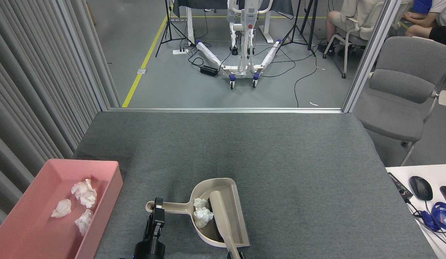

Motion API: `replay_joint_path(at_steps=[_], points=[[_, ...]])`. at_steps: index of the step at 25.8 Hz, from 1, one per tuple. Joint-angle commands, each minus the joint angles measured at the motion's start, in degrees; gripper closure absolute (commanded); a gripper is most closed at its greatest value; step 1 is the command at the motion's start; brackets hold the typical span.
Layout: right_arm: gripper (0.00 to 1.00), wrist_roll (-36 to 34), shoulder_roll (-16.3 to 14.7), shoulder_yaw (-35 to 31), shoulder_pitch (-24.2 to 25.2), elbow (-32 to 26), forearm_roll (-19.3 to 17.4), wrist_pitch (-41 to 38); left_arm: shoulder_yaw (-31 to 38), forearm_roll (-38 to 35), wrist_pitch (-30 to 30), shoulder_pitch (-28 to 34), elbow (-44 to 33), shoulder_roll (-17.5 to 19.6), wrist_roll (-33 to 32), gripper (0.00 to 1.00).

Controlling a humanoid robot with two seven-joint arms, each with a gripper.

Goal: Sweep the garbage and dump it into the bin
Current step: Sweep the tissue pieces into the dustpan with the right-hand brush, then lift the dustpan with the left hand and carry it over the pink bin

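Note:
Two white wads of garbage (202, 212) lie inside the beige dustpan (239, 223), pressed toward its handle end by the beige brush (220, 212), which lies across the pan. My left gripper (158, 212) is shut on the dustpan's handle at the lower middle. Only the dark tip of my right gripper (235, 256) shows at the bottom edge, shut on the brush's handle. The pink bin (82, 161) sits at the lower left of the table, left of the dustpan. Three more wads (84, 192) lie inside it.
Grey cloth covers the table, whose far edge ends at a metal rail (223, 109). A slatted wall (35, 90) runs along the left. At the right are a grey office chair (402, 90) and a white desk with a mouse (420, 187) and cables.

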Motion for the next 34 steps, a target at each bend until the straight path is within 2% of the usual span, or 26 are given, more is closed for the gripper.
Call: replay_joint_path(at_steps=[1,6,13,16,19,21,26,29,34], points=[[1.00,-0.09,-0.07,0.05,-0.01,-0.63,-0.57,-0.24,0.07,0.42,-0.62,0.09,-0.39,-0.02,-0.22,1.00],[1.00,-0.09,-0.34,-2.15,-0.45,-3.44,-2.06,-1.12,0.07,3.24,-0.54,1.06,-1.35,-0.28,0.31,1.00],[1.00,0.18,-0.95,-8.04,-0.10,-6.96,-2.32,-2.00,-0.02,7.80,-0.54,1.41,-2.94,-0.37,2.16,1.00],[1.00,0.18,-2.80,-11.73,-0.10,-7.05,-2.67,-2.79,-0.02,9.39,-0.45,2.46,-6.36,-0.28,2.16,1.00],[1.00,0.18,-4.56,-16.30,-0.19,-6.78,-6.36,-5.52,-0.02,10.18,0.08,2.90,-8.56,-0.10,2.16,1.00],[1.00,0.18,-5.70,-18.50,-0.54,-6.52,-7.42,-6.13,-0.81,13.34,0.60,2.64,-8.56,0.07,2.16,1.00],[1.00,0.09,-9.92,-22.89,-3.61,-4.59,-8.65,-7.36,-3.27,21.87,1.13,2.46,-9.97,3.32,2.07,1.00],[1.00,0.00,-11.68,-24.12,-5.81,-2.65,-9.79,-7.45,-3.36,22.92,1.13,2.73,-11.29,4.03,2.16,1.00],[1.00,0.00,-12.55,-24.65,-7.04,-0.72,-9.88,-7.36,-6.00,30.48,0.87,2.82,-14.71,10.35,4.18,1.00]])
